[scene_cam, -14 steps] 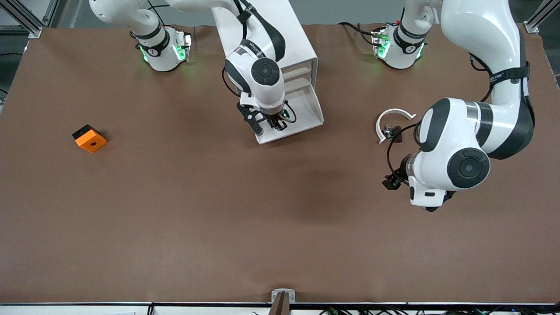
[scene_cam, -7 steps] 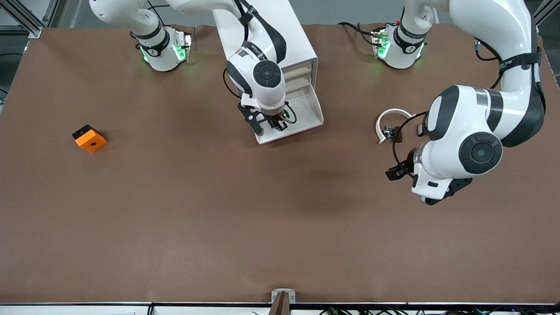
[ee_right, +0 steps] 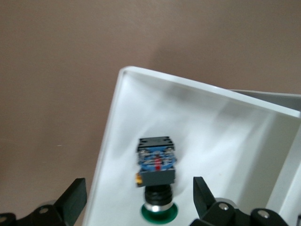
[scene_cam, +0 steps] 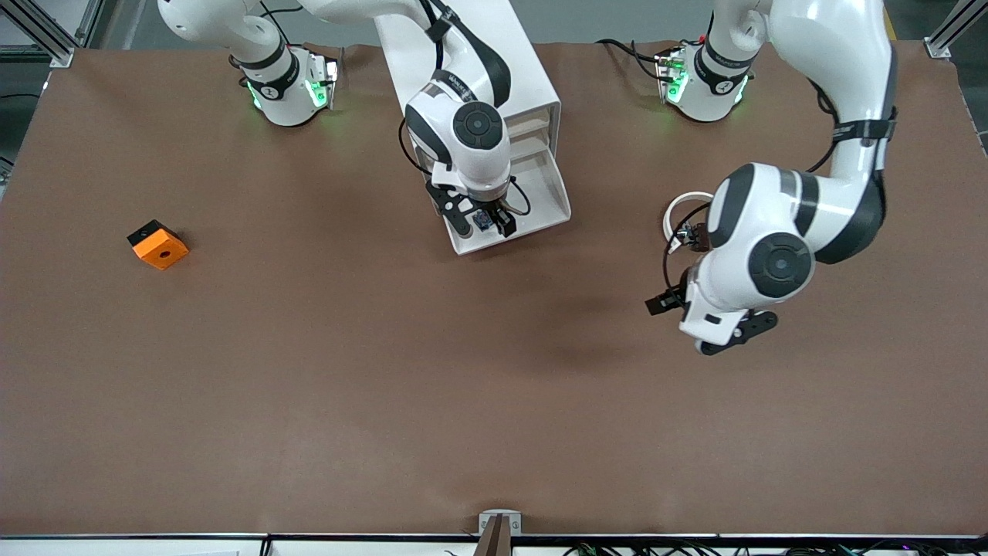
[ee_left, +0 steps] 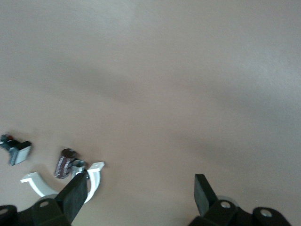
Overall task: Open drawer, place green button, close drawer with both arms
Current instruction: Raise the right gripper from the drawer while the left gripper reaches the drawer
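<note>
The right end effector [scene_cam: 491, 222], fingers now apart over the open drawer [scene_cam: 532, 202], had released the button [ee_right: 157, 176] inside; the left end effector [ee_left: 138, 193], also apart, swung toward the cabinet's [scene_cam: 494, 54] four o'clock, staying open.

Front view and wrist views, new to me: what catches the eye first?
The open drawer of the white cabinet with the button lying in it, the right hand open just above. The left hand hovers open over bare table; an orange block sits toward the right arm's end.
</note>
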Action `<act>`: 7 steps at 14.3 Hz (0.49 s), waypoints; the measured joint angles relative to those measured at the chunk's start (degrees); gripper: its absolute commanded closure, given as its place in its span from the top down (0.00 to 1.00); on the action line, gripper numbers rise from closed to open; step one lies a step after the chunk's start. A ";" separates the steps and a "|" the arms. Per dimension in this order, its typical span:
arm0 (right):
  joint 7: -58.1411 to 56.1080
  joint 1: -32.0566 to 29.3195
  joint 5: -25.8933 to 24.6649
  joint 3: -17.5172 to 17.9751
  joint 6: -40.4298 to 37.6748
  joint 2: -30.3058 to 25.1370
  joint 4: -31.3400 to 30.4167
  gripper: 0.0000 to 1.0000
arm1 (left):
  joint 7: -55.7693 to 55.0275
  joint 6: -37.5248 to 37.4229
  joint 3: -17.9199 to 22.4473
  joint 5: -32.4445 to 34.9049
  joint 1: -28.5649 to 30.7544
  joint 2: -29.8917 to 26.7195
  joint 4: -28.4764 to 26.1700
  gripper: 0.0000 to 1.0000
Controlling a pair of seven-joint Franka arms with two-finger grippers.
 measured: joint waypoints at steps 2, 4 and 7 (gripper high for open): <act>0.00 -2.05 0.00 -0.68 -5.57 -0.52 4.97 1.00 | -0.05 3.01 -1.50 0.00 -0.56 1.26 -0.50 1.00; -0.73 -6.04 0.00 -0.94 -14.23 -1.52 11.26 1.00 | -0.45 7.19 -3.75 0.00 -1.15 2.51 -1.27 1.00; -8.84 -13.29 0.02 -1.08 -25.37 -4.74 18.83 1.00 | -5.06 14.53 -6.18 -0.01 -3.48 4.24 -3.87 1.00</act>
